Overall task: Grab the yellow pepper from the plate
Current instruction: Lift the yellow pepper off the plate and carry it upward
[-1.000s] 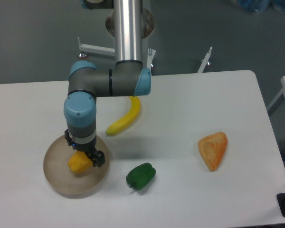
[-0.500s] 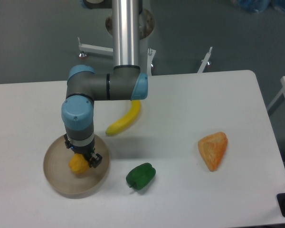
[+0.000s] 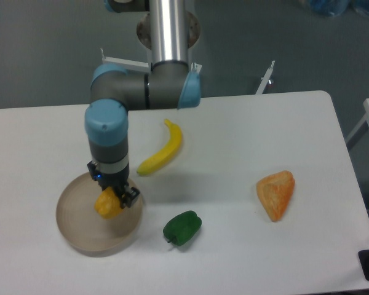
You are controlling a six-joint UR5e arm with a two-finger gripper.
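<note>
The yellow pepper (image 3: 107, 204) is a small yellow-orange lump held between my gripper's fingers, over the right half of the plate (image 3: 77, 230). The plate is a round beige-tan dish at the table's front left. My gripper (image 3: 112, 198) points straight down and is shut on the pepper. The pepper looks raised a little off the plate's floor, though I cannot tell the gap. Its stem is hidden by the fingers.
A green pepper (image 3: 182, 227) lies just right of the plate. A yellow banana (image 3: 162, 149) lies behind it, close to my arm. An orange wedge-shaped thing (image 3: 276, 193) lies at the right. The table's front edge is near the plate.
The arm has risen and shifted slightly right, and the yellow pepper has come up with the gripper. The banana, earlier partly covered by the arm, now shows fully.
</note>
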